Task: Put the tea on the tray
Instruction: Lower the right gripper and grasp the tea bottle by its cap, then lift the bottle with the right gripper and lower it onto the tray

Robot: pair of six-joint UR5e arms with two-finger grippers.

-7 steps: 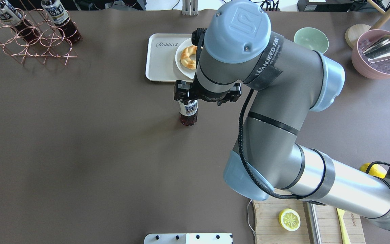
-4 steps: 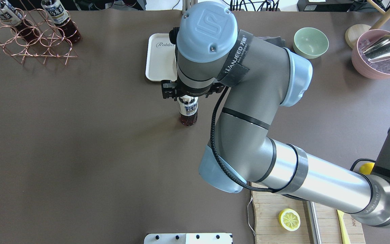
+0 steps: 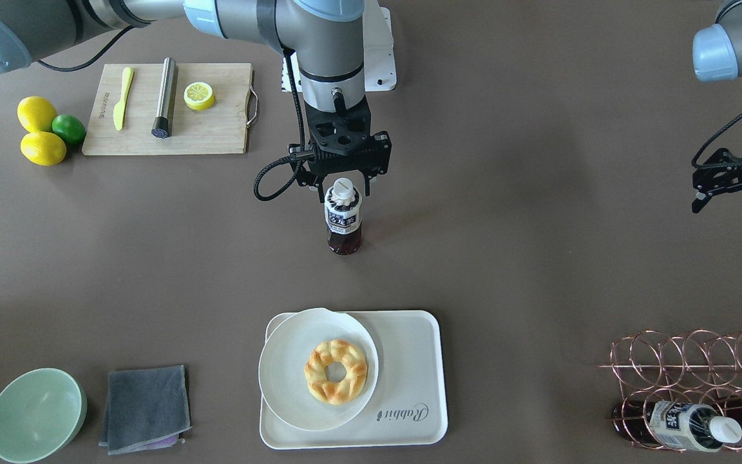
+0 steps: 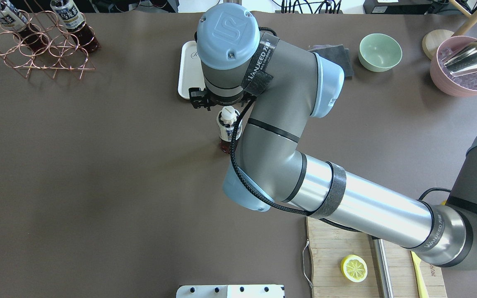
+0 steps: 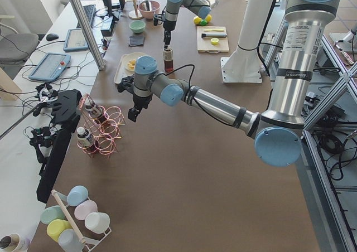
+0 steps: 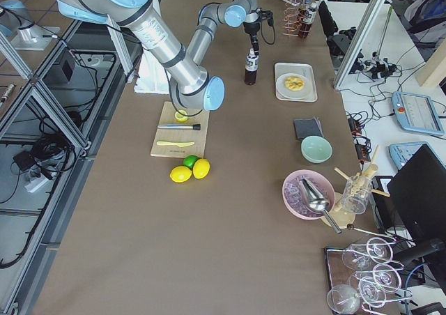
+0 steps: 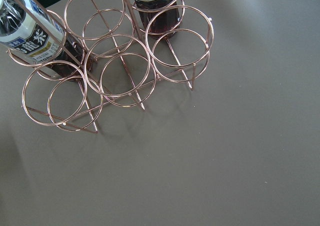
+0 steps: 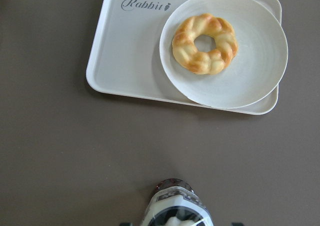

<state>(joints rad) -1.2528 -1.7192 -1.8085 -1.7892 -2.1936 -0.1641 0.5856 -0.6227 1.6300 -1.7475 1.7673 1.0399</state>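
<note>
While the tea (image 3: 343, 216) is standing upright on the table (image 3: 538, 258) exactly where it was a second ago, well short of the tray (image 3: 409, 361), the right gripper (image 3: 344, 188) is swinging in over its cap, jaws spread either side and not yet clamping, so the lift is still waiting. The left gripper (image 3: 735, 212) is hanging open, well apart.

the right arm (image 4: 271, 107) has swung left over more of the tray (image 4: 188, 70), and the bottle (image 4: 226, 132) now shows its white cap (image 4: 229, 112).

Bare table (image 3: 506, 258) lies between tea (image 3: 343, 220) and tray (image 3: 409, 361); plate (image 3: 281, 380) fills half.
</note>
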